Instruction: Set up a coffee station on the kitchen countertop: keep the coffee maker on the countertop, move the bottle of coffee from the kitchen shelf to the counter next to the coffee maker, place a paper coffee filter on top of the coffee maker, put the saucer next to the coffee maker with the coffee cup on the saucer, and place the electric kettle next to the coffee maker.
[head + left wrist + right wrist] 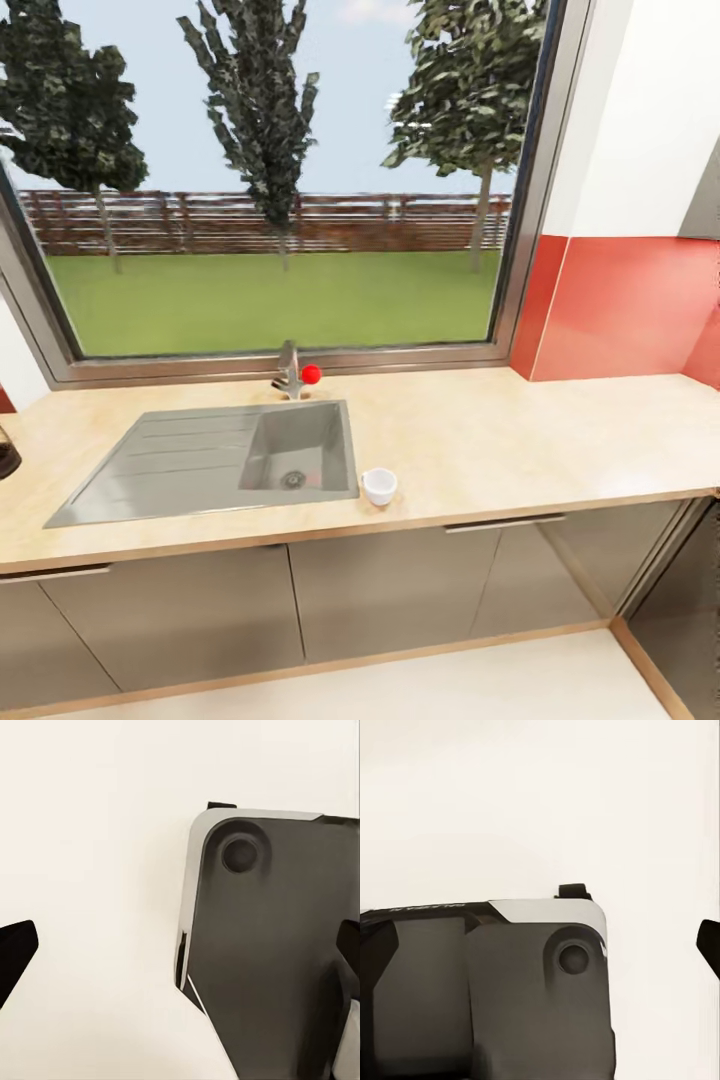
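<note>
The kitchen countertop runs across the head view, light wood-grain over dark grey cabinets. A steel sink is set into its left half. The coffee cup, small and white, stands upright on the worktop at the sink's front right corner, close to the front edge. At the far left edge a dark rounded thing is cut off by the frame, and I cannot tell what it is. My left gripper and right gripper both hang open and hold nothing, over pale floor and the robot's dark base.
A tap with a red knob stands behind the sink under a wide window. A red splashback rises at the right, where the worktop meets a corner. Cabinet doors lie below the counter, with pale floor in front.
</note>
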{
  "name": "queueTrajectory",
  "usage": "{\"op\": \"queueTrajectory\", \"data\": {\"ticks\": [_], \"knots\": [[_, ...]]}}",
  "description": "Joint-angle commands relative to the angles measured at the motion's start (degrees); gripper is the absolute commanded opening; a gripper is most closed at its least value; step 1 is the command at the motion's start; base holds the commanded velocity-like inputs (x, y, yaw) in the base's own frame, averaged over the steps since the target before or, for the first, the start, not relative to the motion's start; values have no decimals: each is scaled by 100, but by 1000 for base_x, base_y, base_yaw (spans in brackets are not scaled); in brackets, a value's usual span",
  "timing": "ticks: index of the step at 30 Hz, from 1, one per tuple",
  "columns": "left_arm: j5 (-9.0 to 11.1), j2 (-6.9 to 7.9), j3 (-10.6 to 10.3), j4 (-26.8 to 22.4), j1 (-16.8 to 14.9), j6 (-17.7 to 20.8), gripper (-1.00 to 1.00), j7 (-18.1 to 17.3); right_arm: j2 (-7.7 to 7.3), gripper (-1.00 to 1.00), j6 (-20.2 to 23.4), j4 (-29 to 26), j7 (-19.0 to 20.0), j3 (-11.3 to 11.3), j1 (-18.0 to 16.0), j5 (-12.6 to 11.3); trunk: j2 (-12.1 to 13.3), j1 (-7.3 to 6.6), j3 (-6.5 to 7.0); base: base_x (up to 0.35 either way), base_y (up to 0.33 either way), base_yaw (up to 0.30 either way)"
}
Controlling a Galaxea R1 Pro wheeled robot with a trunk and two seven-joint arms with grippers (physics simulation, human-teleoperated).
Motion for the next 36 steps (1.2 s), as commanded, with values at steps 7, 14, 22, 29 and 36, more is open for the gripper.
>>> {"op": "queueTrajectory", "data": {"ticks": [7,14,22,29,36], "knots": [[3,0,35,6,-4,-18,100,-31,6,100,-19,5,-2,-46,-5,37,-12,4,-13,86,-309,20],[9,-7,42,6,-5,-18,100,-31,9,100,-19,5,-8,-46,-5,40,-12,4,-13,-41,-309,236],[11,-20,50,6,-4,-10,100,-29,9,100,-19,5,-9,-46,-5,39,-12,4,-13,-232,-212,276],[10,-33,51,6,-4,-9,100,-31,-3,100,-19,5,-9,-49,-5,41,-12,4,-13,-303,-112,165],[-34,-10,21,-5,-7,-7,100,-34,-26,100,-26,-1,-6,-59,-5,34,-12,4,-13,-87,-36,4]]}}
